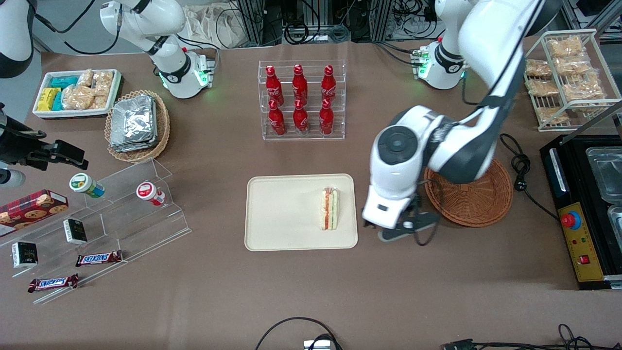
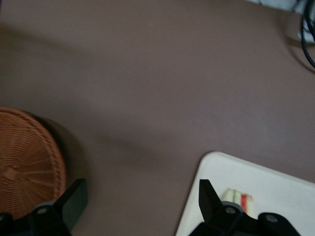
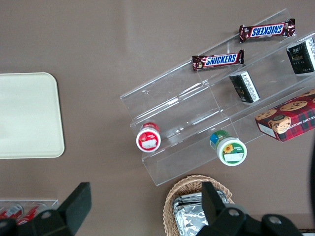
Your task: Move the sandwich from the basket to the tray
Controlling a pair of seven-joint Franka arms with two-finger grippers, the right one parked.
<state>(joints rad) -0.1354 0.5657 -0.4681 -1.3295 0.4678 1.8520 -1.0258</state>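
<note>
Already on the tray: sandwich (image 1: 330, 209) lies wrapped near its 3 o'clock edge.

Its white bread shows red and green layers at the cut face, resting on the smooth cream tray (image 1: 282, 214) with rounded corners. Spread and empty, the claw (image 2: 142, 204) hangs over bare brown tabletop (image 1: 311, 291) between tray and the round woven basket (image 1: 478, 204), which looks empty. A careless swing at this height would likely clear the low rim and the wedge.
</note>
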